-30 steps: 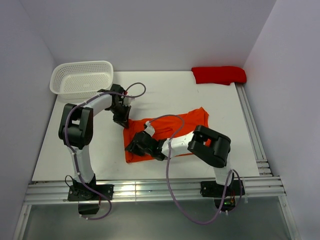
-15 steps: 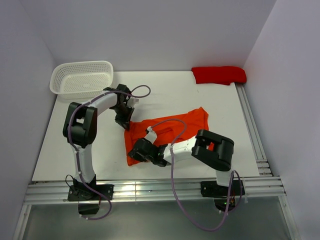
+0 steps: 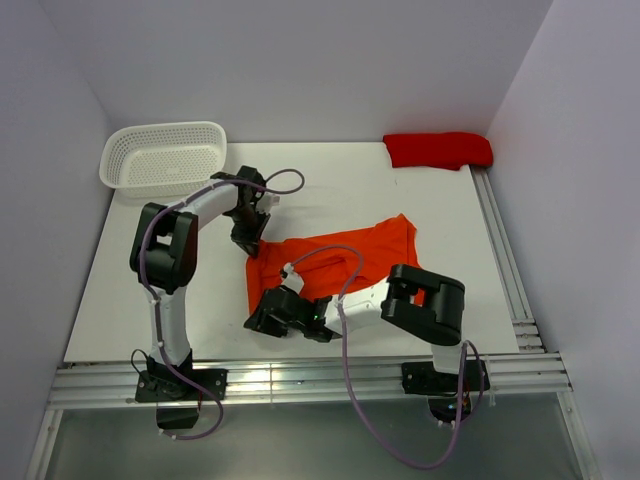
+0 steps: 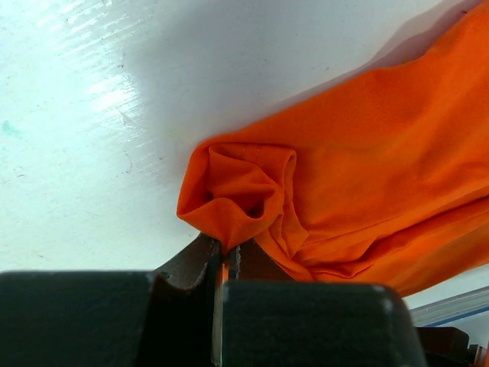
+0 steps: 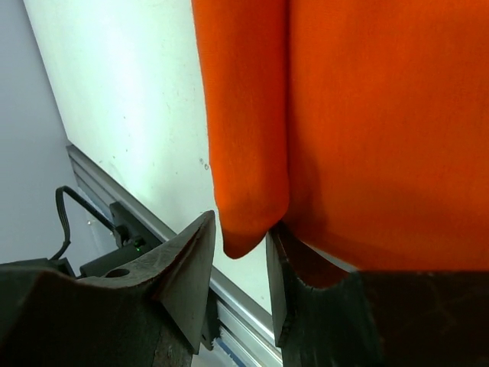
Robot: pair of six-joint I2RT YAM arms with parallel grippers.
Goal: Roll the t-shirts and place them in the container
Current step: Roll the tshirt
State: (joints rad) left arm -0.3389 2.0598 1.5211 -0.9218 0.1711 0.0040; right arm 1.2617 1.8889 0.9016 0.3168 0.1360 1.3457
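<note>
The bright orange t-shirt [image 3: 345,252] lies crumpled in the middle of the table. My left gripper [image 3: 249,243] is at its far-left corner; in the left wrist view the gripper [image 4: 225,248] is shut on a bunched fold of the orange t-shirt [image 4: 367,153]. My right gripper [image 3: 262,318] is low at the shirt's near-left corner. In the right wrist view the gripper [image 5: 241,226] stands open, with a folded edge of the orange t-shirt [image 5: 252,153] hanging between the fingers. The darker red t-shirt [image 3: 438,149] lies bundled at the back right corner.
A white mesh basket [image 3: 163,155] stands at the back left. Metal rails run along the near edge [image 3: 300,380] and the right edge [image 3: 505,260] of the table. White walls enclose the back and both sides.
My right gripper has slid nearer, and its jaws widened slightly. My left gripper has turned slightly, still pinching the cloth.
</note>
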